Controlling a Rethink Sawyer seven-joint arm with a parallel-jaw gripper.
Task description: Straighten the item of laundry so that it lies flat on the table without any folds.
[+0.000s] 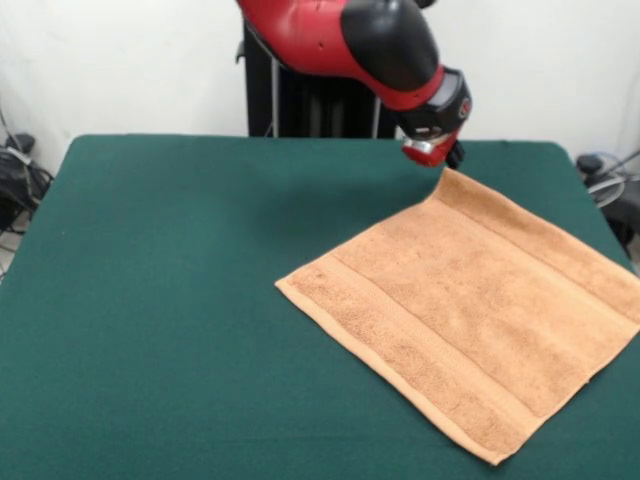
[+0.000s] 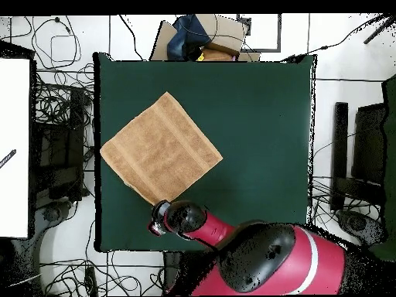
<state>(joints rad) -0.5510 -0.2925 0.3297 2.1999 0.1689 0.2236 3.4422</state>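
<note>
Where the green table (image 1: 150,300) fills the left of the front view, its felt-like cloth is bare and evenly matte, a broad rectangle reaching to both side edges. To the right of that lies the towel (image 1: 470,310), an orange-brown terry square turned like a diamond, spread out with its far corner bent up off the table. Its looped pile looks soft and nubbly, and woven bands of tighter weave run parallel to two opposite edges. One corner points toward the robot, and the gripper (image 1: 432,150) hangs right at that far corner, at or just above its tip; whether they touch cannot be told. The red and black arm (image 1: 350,35) slopes down to it from the top. The fingers under the wrist are closed.

From overhead, the towel (image 2: 161,148) lies on the left part of the table (image 2: 255,124), and the gripper (image 2: 160,219) sits at the corner nearest the robot's base.
</note>
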